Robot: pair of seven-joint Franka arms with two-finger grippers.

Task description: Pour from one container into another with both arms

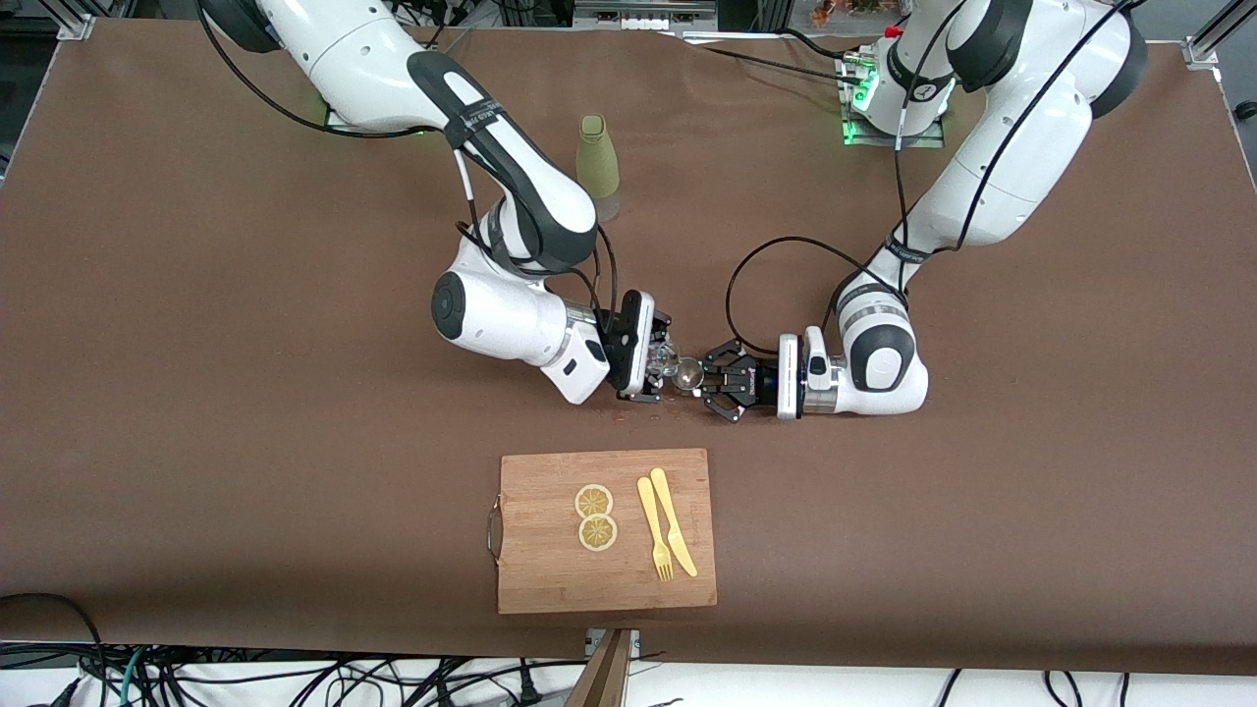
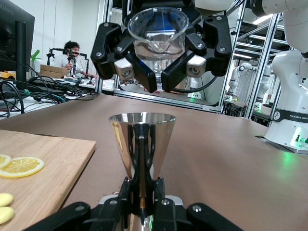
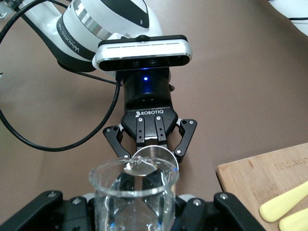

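While tilted, glass beaker point(image 2: 157, 32) looks clear.

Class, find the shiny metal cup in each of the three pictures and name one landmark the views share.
Front view: the metal cup sits between the two grippers, farther from the camera than the cutting board.
Left wrist view: mid-picture, held by the left gripper, below the glass beaker.
Right wrist view: its rim shows just past the beaker.
Shared landmark: the cutting board.

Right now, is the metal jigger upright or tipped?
Upright: the jigger stands mouth-up in the left gripper, the right gripper's glass beaker above it.
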